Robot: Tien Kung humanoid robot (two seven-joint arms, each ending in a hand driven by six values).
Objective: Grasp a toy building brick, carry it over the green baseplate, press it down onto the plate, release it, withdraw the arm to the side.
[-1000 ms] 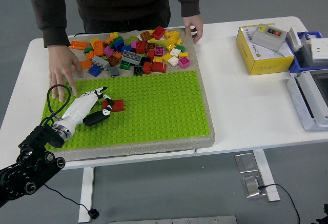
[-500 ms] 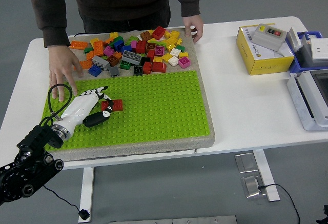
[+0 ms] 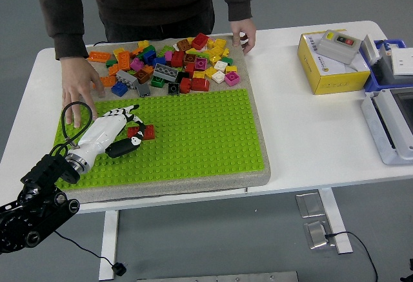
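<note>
The green baseplate (image 3: 193,133) lies on a grey mat in the middle of the table. A red brick (image 3: 146,132) sits on the plate's left part. My left hand (image 3: 135,126), white with black finger joints, is over the plate right beside the brick. Its fingers (image 3: 127,110) stretch out just past the brick's far side, the thumb (image 3: 124,147) lies on its near side, and the hand is open. A pile of loose coloured bricks (image 3: 169,62) covers the mat behind the plate. My right arm is out of view.
A person stands at the far side, one hand (image 3: 79,90) flat on the table by the plate's far left corner, the other hand (image 3: 245,34) at the mat's far right corner. A yellow box (image 3: 326,69) with a grey switch and blue-grey bins (image 3: 390,108) stand at right.
My left hand's fingers have lifted and spread slightly away from the red brick, and the hand has risen a little. The brick stays on the plate.
</note>
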